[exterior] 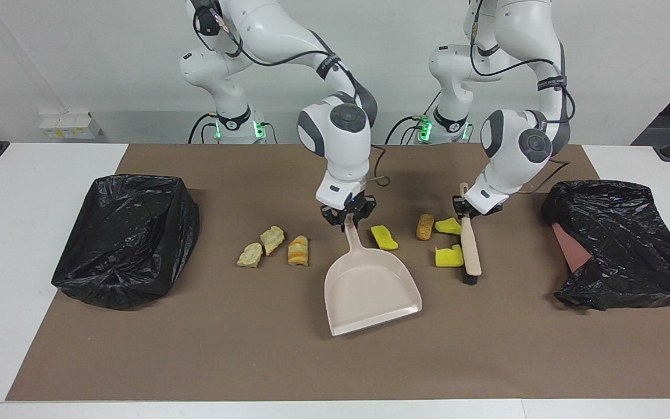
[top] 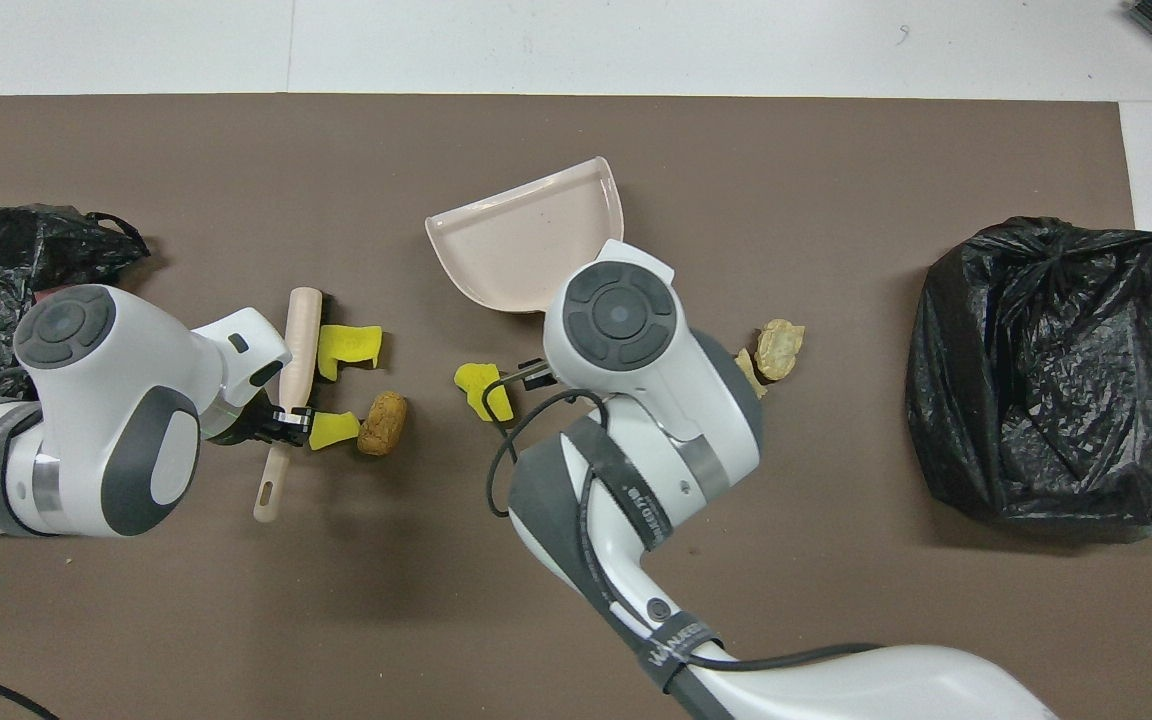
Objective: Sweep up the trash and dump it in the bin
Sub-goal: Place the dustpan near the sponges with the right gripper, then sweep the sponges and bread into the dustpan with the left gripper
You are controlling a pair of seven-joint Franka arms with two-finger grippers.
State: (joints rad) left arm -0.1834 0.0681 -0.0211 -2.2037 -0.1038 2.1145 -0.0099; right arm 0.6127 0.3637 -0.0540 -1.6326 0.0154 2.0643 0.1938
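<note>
your right claw (exterior: 348, 217) is clamped on the tip of the beige dustpan (exterior: 370, 291) handle, over the middle of the brown mat (exterior: 486, 349) on the desk (exterior: 9, 233); the pan itself slants away from that claw with its open mouth turned toward the left arm's end of the desk. your left claw (exterior: 464, 210) is closed tight on the handle of the brush (exterior: 470, 244), which lies along the mat with its dark bristles down at the end away from the claw. of the trash, two yellow chunks (exterior: 448, 256) sit right against the brush on the side toward your right claw, one by the left claw's fingers and one farther down the brush; the brown lump (exterior: 424, 226) is just beside the upper yellow chunk, between your two claws. the third yellow chunk (exterior: 384, 237) lies close beside the dustpan handle, just off your right claw toward the left claw. the three pale bread-like pieces (exterior: 271, 247) cluster on the right claw's outer side, toward the right arm's end, apart from the pan. a black-lined bin (exterior: 125, 238) stands well out past those pieces at the right arm's end, and a crumpled black bag (exterior: 626, 244) lies near the left claw at the left arm's end.
</note>
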